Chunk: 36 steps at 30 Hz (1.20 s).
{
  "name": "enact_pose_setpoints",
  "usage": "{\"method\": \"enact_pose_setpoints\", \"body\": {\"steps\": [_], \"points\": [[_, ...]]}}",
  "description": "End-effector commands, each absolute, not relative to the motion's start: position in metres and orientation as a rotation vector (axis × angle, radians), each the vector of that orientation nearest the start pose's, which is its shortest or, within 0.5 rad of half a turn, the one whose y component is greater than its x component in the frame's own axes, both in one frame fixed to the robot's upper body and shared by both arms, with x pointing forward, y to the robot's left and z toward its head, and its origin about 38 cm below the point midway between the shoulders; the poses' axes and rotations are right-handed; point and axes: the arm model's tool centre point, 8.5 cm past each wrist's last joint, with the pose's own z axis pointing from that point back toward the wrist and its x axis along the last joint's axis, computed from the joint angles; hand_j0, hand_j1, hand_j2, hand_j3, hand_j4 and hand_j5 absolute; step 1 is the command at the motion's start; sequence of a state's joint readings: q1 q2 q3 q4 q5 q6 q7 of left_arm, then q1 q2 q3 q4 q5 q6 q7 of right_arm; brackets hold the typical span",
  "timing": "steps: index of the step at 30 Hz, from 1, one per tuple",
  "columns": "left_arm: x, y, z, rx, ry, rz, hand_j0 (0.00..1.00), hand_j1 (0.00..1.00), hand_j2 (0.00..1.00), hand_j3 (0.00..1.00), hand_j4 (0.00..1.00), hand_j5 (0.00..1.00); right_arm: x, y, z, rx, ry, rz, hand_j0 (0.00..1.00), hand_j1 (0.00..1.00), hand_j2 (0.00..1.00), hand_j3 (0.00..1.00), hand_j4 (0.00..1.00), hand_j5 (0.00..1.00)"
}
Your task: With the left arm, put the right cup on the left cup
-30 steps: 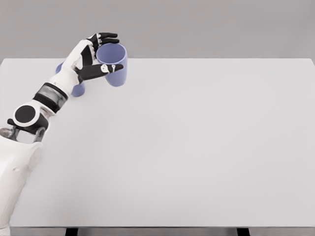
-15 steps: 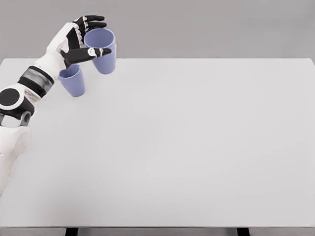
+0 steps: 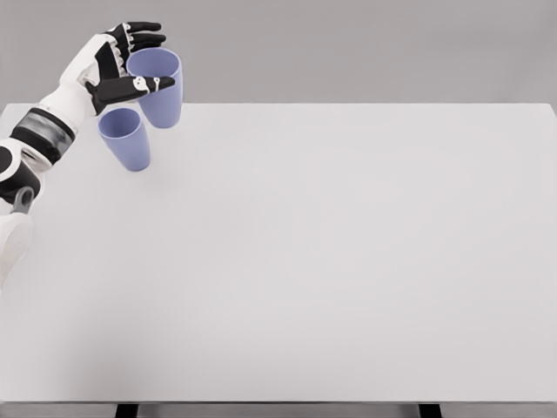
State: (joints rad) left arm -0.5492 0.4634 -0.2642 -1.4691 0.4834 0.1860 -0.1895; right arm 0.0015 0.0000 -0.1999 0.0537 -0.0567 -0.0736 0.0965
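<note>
Head view: left hand (image 3: 130, 63) up at the far left corner of the table (image 3: 331, 261), arm coming in from the left edge. Hand is gripping the held cup (image 3: 157, 87): black fingers (image 3: 139, 35) curl around the rim on the far side, thumb (image 3: 144, 84) presses across the near side. Held cup is blue-purple, open end up, tilted a little, lifted clear of the table. Its base hangs just beside and above the rim of the second cup, to that cup's right, not yet over the opening.

Second cup (image 3: 124, 139), same blue-purple, stands upright on the table near the far left corner, open end up, nothing inside that can be seen. It sits just below the palm, looks apart from the hand. Whether the two cups touch at the edge cannot be told; they overlap in this view.

Table is plain white. Plain grey wall (image 3: 348, 48) behind. Right arm out of view.
</note>
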Motion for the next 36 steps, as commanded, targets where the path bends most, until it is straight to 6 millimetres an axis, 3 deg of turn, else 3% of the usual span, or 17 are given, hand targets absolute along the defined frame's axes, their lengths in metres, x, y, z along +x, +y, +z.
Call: {"method": "enact_pose_setpoints", "body": {"steps": [1,8,36], "points": [[0.489,0.287,0.245,-0.171,-1.675,-0.424,0.69,0.69,0.69,0.69,0.69,0.69,-0.010,-0.262,-0.261,0.004,-0.041,-0.253,1.00,1.00,1.00,1.00,1.00,1.00],[0.490,0.297,0.255,-0.157,-1.686,-0.425,0.68,0.68,0.68,0.68,0.68,0.68,-0.010,-0.262,-0.261,0.004,-0.041,-0.253,1.00,1.00,1.00,1.00,1.00,1.00],[0.500,0.334,0.252,-0.099,-1.649,-0.359,0.68,0.68,0.68,0.68,0.68,0.68,-0.010,-0.262,-0.261,0.004,-0.041,-0.253,1.00,1.00,1.00,1.00,1.00,1.00]]}}
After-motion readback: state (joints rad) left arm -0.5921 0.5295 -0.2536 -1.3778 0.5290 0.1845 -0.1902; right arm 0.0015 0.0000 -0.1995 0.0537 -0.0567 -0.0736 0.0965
